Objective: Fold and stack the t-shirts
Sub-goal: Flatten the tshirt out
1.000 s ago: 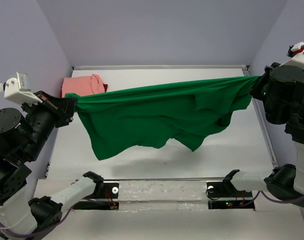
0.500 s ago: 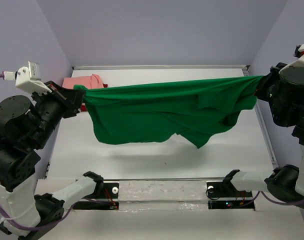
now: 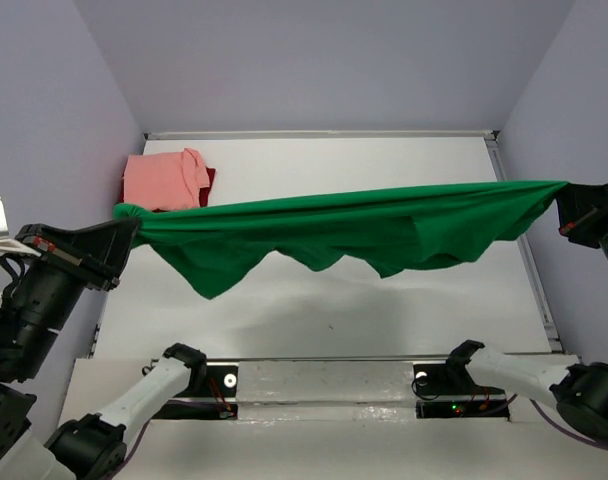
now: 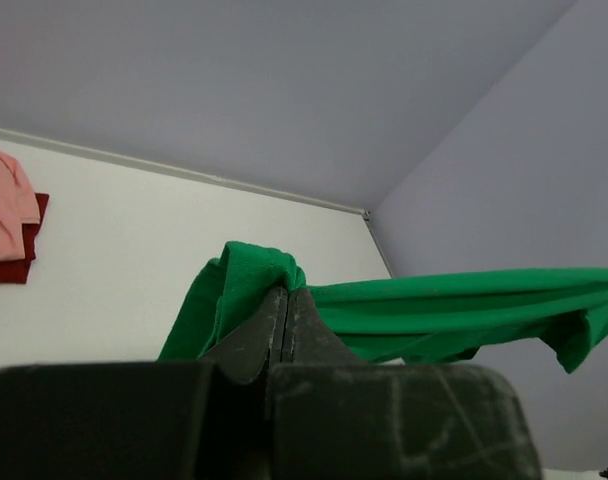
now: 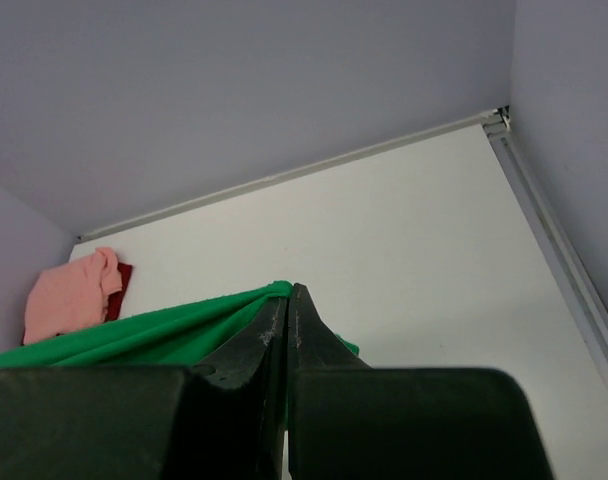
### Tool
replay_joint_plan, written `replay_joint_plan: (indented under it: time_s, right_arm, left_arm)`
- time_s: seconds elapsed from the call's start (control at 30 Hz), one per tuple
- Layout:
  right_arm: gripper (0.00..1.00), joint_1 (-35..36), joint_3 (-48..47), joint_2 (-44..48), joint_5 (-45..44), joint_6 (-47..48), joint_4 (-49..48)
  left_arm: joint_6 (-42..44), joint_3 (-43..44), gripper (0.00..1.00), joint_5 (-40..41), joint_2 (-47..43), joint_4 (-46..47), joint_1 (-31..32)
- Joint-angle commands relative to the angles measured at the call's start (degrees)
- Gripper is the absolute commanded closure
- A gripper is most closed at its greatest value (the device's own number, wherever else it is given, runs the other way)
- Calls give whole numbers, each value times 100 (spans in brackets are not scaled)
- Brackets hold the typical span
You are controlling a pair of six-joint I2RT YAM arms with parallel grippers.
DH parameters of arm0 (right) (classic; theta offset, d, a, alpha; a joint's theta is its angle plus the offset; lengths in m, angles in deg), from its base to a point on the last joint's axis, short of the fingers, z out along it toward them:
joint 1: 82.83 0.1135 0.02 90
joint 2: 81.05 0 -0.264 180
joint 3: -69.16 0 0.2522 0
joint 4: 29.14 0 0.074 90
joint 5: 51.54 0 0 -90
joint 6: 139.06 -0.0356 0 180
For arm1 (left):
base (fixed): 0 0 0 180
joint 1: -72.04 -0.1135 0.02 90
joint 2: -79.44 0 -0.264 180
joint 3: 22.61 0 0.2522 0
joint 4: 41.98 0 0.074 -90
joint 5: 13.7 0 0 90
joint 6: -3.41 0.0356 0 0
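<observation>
The bright green t-shirt (image 3: 334, 228) hangs stretched in the air across the table, its lower edge sagging in folds. My left gripper (image 3: 129, 222) is shut on its left end, and in the left wrist view the green cloth (image 4: 246, 285) bunches over the closed fingertips. My right gripper (image 3: 562, 200) is shut on its right end, where green cloth (image 5: 154, 335) runs off to the left of the jaws. A folded salmon pink t-shirt (image 3: 164, 180) lies on a dark red t-shirt (image 3: 210, 179) at the table's back left corner.
The white table (image 3: 384, 310) has a raised rail (image 3: 324, 134) along its back edge and another down its right side (image 3: 524, 250). Lilac walls close in the left, back and right. The arm bases (image 3: 324, 385) sit along the near edge.
Both arms have pulled outward and toward the near edge. The green t-shirt is drawn wider and flatter, and its hanging belly has lifted. The pink and red stack is uncovered.
</observation>
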Motion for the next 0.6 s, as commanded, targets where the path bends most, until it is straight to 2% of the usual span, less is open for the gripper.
replay_joint_plan:
  time_s: [0.0,0.13,0.3,0.47,0.57]
  right_arm:
    - [100,-91,325,-291,-580,162,590]
    - [100,-91,474,-581,-308,381,28]
    - [100,-91,798,-574,-254,365,-8]
    - [100,-91,923,-502,-201,242,53]
    - [100,-91,1011,-564,-333,294,18]
  left_arm:
    - [274,-436,100,550,155,278,-257]
    - [414,-438,100,628,419,446,-319]
    - [485,-235,100,637,455,297,-310]
    - [371,-850,100,593,270,253,-336]
    - [432,-904,100,681,366,314,-336]
